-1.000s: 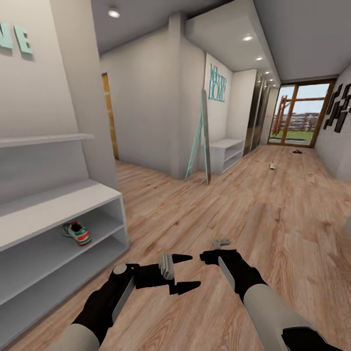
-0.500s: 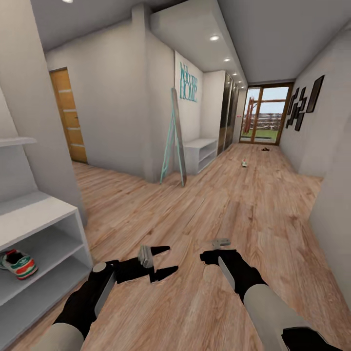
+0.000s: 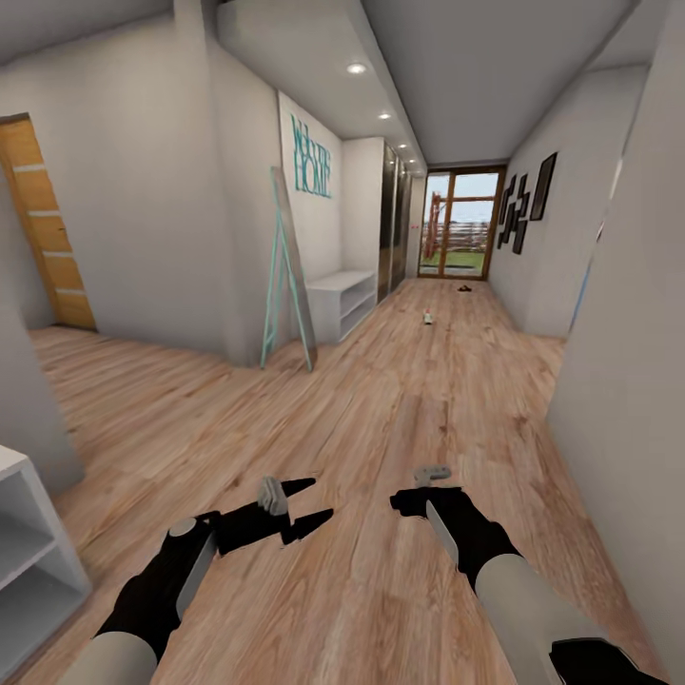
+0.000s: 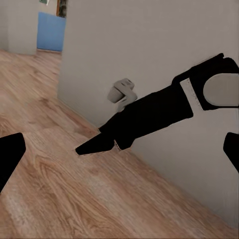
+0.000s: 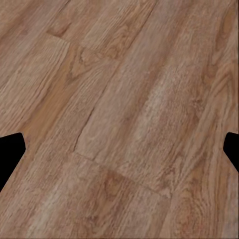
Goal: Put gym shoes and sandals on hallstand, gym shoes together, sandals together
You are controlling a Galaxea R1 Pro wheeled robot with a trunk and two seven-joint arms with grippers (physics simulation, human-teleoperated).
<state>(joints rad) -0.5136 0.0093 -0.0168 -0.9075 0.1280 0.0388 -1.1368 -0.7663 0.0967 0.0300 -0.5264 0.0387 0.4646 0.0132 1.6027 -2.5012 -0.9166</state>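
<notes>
The head view has swung right: the shoe rack [image 3: 33, 561] with its shelved sneaker has slid out to a white corner at lower left, and two small shapes, probably the remaining shoes [image 3: 429, 317], lie far down the corridor floor [image 3: 381, 400] at upper centre, so this is travel toward the next pickup. Both the left gripper [image 3: 306, 501] and right gripper [image 3: 417, 502] hang spread wide and empty; the lane ahead looks open, with the wall [image 3: 628, 381] near at right.

Both arms stretched forward and low, left gripper [image 3: 306, 502] with jaws spread wide (nothing between them), right gripper [image 3: 411, 501] open too, empty
</notes>
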